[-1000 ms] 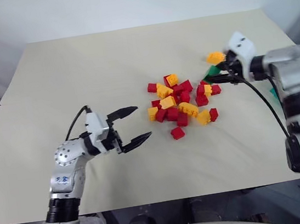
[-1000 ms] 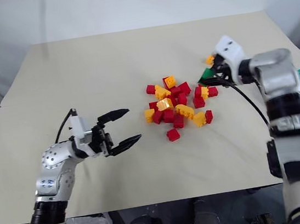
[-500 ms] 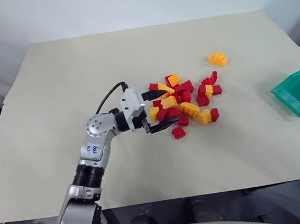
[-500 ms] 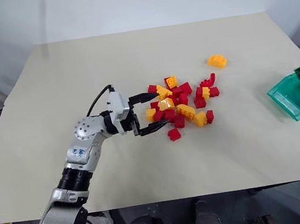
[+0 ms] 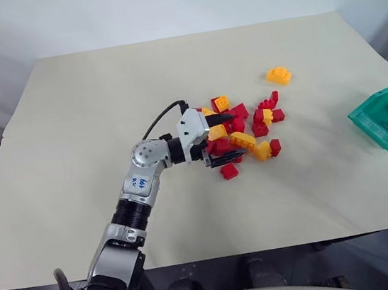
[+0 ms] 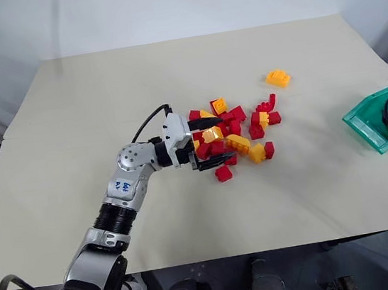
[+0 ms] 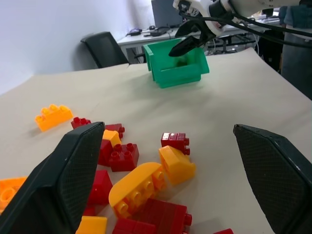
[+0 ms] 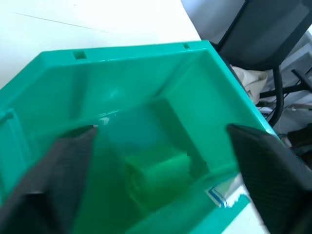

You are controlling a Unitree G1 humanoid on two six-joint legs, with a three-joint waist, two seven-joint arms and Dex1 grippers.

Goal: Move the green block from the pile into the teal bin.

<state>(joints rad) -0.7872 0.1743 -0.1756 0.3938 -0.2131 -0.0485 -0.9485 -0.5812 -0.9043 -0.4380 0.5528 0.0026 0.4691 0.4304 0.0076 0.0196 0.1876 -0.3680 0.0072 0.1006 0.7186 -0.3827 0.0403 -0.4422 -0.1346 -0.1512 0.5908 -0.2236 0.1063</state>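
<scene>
One step left at most: release looks done, with only withdrawal of the right arm remaining (a judgement from how things lie). Resting on the table (image 5: 106,128) at about 3 o'clock, at the right edge, the teal bin (image 5: 374,125), upright with its open mouth facing up. Inside it, in the right wrist view, a blurred green lump, taken for the green block (image 8: 158,175), lying loose on the bin floor between the two spread fingers and touching neither, as far as can be told. Near the table's middle, the pile (image 5: 246,131) of red and yellow-orange bricks, with one stray orange brick (image 5: 278,74) apart at about 1 o'clock from it.

Next move, by judgement: lifting the right gripper (image 7: 192,39) clear of the bin without nudging it or dragging the block out.

Right gripper poised over the bin mouth, fingers wide apart and empty. Left gripper (image 5: 223,141) reaching level from 9 o'clock over the pile's left part, fingers (image 7: 73,170) spread above the bricks, clamping nothing.
</scene>
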